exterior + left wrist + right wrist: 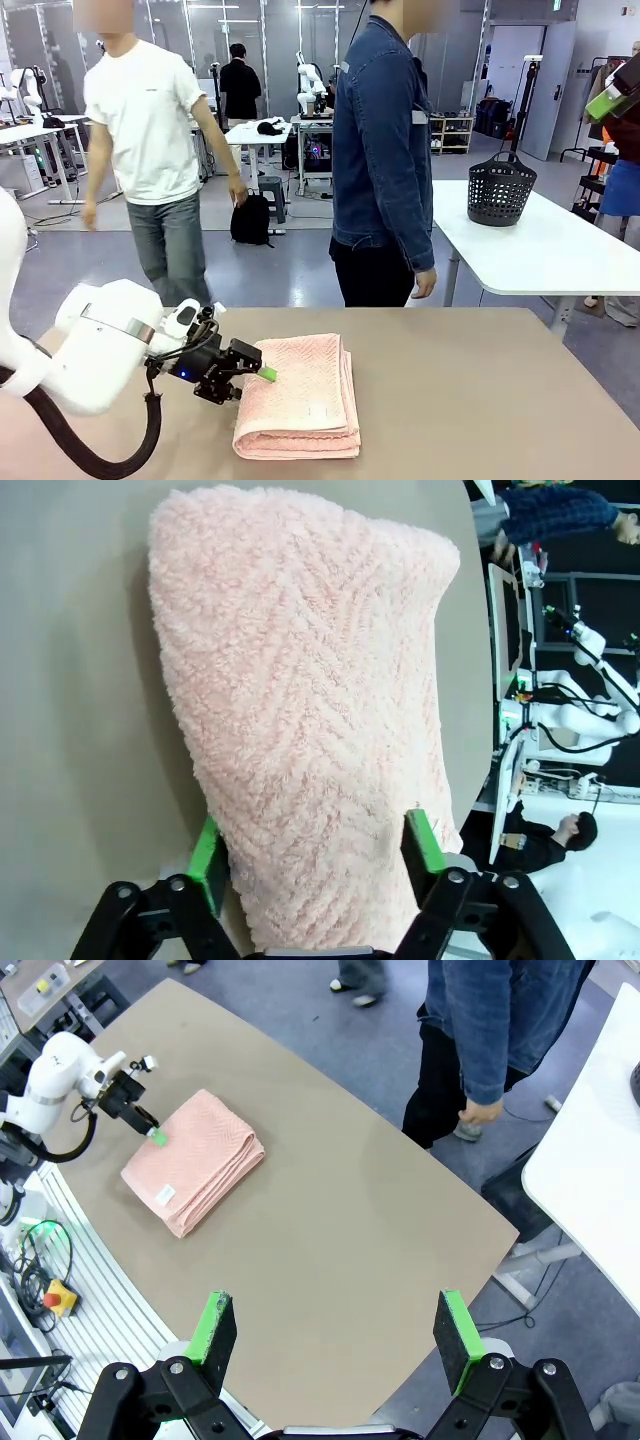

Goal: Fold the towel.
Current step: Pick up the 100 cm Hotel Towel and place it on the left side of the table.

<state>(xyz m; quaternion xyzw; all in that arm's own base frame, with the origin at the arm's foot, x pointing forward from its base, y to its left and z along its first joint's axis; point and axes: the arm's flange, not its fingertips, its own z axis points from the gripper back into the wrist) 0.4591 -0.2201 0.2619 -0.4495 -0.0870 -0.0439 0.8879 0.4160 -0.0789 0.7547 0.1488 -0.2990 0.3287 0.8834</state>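
Observation:
The salmon-pink towel point(305, 395) lies folded into a thick oblong stack on the brown table point(480, 400), left of centre. My left gripper point(262, 375) is at the stack's left edge, one green pad resting on top. In the left wrist view the towel point(310, 680) fills the gap between the two fingers point(208, 865), which stand wide apart on either side of the cloth. My right gripper point(335, 1330) hangs open and high above the table's right side, nothing between its pads. From there the towel point(195, 1160) and the left gripper point(152, 1132) show far below.
A person in a denim jacket point(385, 150) stands at the table's far edge, hands down. Another person in a white T-shirt point(150, 130) walks behind. A dark basket point(500, 190) sits on a white table at the back right. Bare tabletop spreads right of the towel.

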